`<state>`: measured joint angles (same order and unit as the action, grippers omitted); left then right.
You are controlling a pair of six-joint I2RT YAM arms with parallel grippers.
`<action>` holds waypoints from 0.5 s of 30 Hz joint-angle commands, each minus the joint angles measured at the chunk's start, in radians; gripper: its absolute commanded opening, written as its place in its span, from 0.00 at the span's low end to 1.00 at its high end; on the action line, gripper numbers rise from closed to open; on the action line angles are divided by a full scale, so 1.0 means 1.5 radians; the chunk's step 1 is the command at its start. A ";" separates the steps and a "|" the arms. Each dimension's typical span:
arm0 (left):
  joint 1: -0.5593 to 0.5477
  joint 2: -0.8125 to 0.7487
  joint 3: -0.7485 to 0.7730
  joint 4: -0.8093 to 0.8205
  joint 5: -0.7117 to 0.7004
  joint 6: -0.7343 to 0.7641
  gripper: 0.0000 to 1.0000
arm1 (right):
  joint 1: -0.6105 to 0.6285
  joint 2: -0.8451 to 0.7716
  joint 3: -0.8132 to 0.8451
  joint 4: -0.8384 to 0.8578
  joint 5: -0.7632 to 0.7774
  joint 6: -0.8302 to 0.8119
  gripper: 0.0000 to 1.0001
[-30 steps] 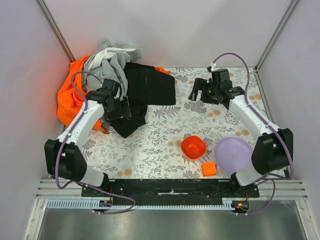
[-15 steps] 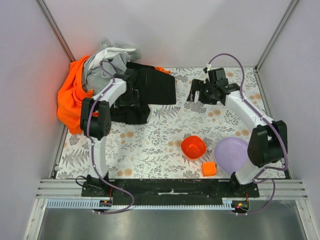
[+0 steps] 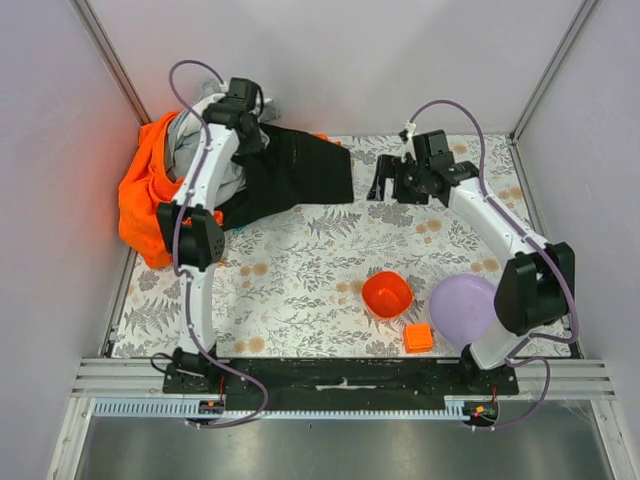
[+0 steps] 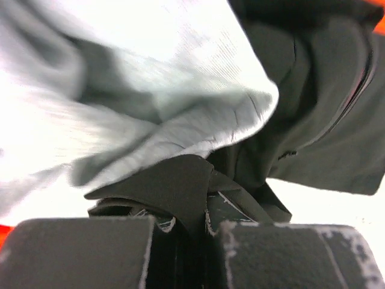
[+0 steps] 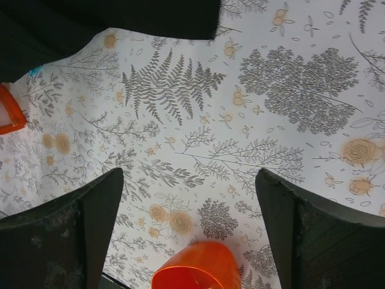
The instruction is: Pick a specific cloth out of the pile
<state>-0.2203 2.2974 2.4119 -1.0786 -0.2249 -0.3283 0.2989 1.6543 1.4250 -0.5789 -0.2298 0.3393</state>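
Top external: shows the left gripper (image 3: 248,128) stretched far over the pile (image 3: 150,195) in the back-left corner, low against the black cloth (image 3: 300,170). Seems, by the left wrist view, to pinch a fold of that black cloth between narrow jaws, with a grey cloth (image 4: 150,90) bunched just beyond. Shows also the right gripper (image 3: 388,188) apart from the pile, hovering above the bare surface (image 3: 300,280) near the right edge of the black cloth, jaws spread wide and holding nothing.

Cannot find the teal cloth with certainty in any view. Finds only a small teal speck (image 5: 34,71) at the edge of the black cloth in the right wrist view. May be a corner of it peeking out from beneath, but too small to tell. Suggests that it lies buried, probably under the black cloth or deeper in the pile.

Puts the task at an early stage: nothing picked out yet, and the wrong garment in the grip, perhaps only to uncover. Leaves still to do: expose the teal cloth, grasp it, lift it free, and set it away from the pile.
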 commanded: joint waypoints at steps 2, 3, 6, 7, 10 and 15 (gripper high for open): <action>0.083 -0.137 -0.014 0.153 -0.014 -0.054 0.02 | 0.062 0.030 0.058 -0.005 -0.040 -0.012 0.98; 0.096 -0.147 -0.013 0.158 -0.023 -0.068 0.02 | 0.080 0.036 0.067 -0.006 -0.048 -0.010 0.98; 0.132 -0.165 -0.010 0.164 -0.027 -0.088 0.02 | 0.136 0.084 0.103 -0.002 -0.059 -0.003 0.98; 0.140 -0.169 -0.010 0.164 -0.025 -0.091 0.02 | 0.152 0.102 0.115 -0.001 -0.063 0.001 0.98; 0.170 -0.183 -0.012 0.147 -0.036 -0.093 0.02 | 0.201 0.167 0.156 0.007 -0.081 0.036 0.98; 0.186 -0.213 -0.040 0.136 -0.033 -0.095 0.02 | 0.249 0.296 0.233 0.072 -0.131 0.175 0.98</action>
<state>0.0422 2.0495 2.3730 -0.9104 -0.2409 -0.4282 0.6426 1.9850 1.6840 -0.5594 -0.3420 0.4313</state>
